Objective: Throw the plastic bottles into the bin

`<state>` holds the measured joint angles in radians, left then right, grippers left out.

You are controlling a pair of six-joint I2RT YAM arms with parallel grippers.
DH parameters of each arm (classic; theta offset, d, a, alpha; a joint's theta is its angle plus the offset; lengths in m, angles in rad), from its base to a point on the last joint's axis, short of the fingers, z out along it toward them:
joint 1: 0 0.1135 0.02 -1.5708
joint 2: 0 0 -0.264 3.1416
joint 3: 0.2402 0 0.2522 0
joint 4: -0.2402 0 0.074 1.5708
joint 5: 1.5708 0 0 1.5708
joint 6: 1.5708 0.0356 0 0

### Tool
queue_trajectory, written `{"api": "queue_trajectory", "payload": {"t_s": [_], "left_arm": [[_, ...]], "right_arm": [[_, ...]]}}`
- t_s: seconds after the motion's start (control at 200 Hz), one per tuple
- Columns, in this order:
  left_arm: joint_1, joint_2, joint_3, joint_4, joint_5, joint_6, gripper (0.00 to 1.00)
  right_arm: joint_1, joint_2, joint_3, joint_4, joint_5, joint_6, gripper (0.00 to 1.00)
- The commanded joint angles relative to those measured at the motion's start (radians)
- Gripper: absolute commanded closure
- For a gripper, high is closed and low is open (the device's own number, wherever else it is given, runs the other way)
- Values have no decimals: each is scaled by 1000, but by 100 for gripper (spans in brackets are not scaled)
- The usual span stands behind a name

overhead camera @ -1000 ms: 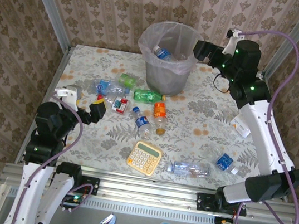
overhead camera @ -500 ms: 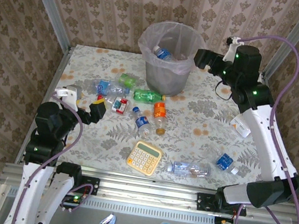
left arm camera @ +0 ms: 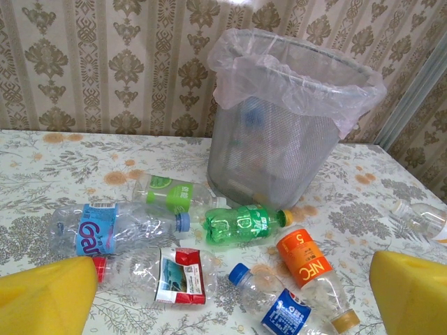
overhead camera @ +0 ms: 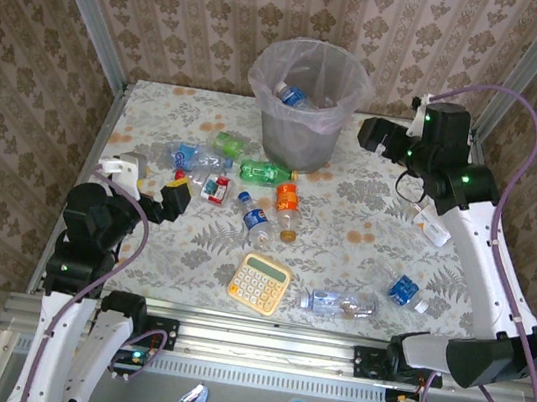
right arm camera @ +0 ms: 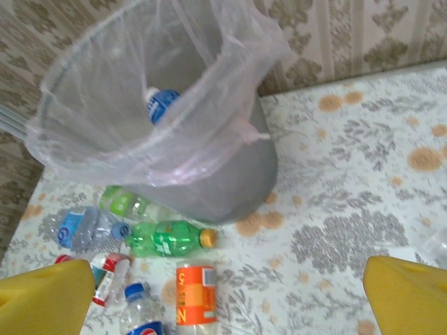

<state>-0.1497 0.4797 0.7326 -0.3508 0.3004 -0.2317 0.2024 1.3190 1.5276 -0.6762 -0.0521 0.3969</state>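
Lying nearest the arm bases, back and to the right of the left end effector (overhead camera: 176,197), are a flat yellow calculator (overhead camera: 259,283) with pale keys and a long clear bottle (overhead camera: 339,303) on its side. A crushed blue-labelled bottle (overhead camera: 404,292) sits further right. All rest on the floral-printed tabletop (overhead camera: 160,114).

The left end effector is open and holds nothing, its smooth yellow fingers (left arm camera: 49,296) spread wide. Just ahead of it lie a flattened clear bottle with a red and white label (left arm camera: 178,269) and, to the right, a ribbed clear bottle with a blue cap (left arm camera: 283,310). A little farther ahead are three more:
- a crumpled light-blue-labelled bottle (left arm camera: 105,229)
- a glossy green bottle (left arm camera: 241,225) with a yellow cap
- an orange-labelled bottle (left arm camera: 302,257) with a tan cap

Behind these, a clear bottle with a pale green label (left arm camera: 167,192) lies close to the foot of the bin (left arm camera: 279,157).

Behind and below the right end effector (overhead camera: 372,134), a white-labelled bottle (overhead camera: 434,226) lies beside the arm.

The bin stands ahead and to the right of the left end effector. It is a round grey wastebasket with a mesh-textured wall, lined with a thin, wrinkled, translucent pinkish bag folded over its rim.

The right end effector hangs raised just to the bin's right, open and empty, its yellow fingers (right arm camera: 405,293) set wide. Ahead of it and to the left, inside the liner, rests a bottle with a blue label (right arm camera: 162,103).
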Motion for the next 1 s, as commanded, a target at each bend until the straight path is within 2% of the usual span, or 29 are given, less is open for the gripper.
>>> {"api": "queue_trajectory", "payload": {"t_s": [0.0,0.57,0.74,0.885,0.995], "left_arm": [[-3,-12,-7,32,18,-9,0],[-3,-19,-9,39,29,-15,0],[-3,-23,-9,41,32,-17,0],[-3,-25,-9,39,34,-17,0],[-3,-27,-10,40,34,-18,0]], "right_arm": [[-15,-46,-46,-71,30,9,0],[-133,-173,-278,-213,119,39,0],[-200,-196,-344,-226,131,45,0],[-280,-205,-412,-209,89,57,0],[-309,-205,-440,-212,115,48,0]]}}
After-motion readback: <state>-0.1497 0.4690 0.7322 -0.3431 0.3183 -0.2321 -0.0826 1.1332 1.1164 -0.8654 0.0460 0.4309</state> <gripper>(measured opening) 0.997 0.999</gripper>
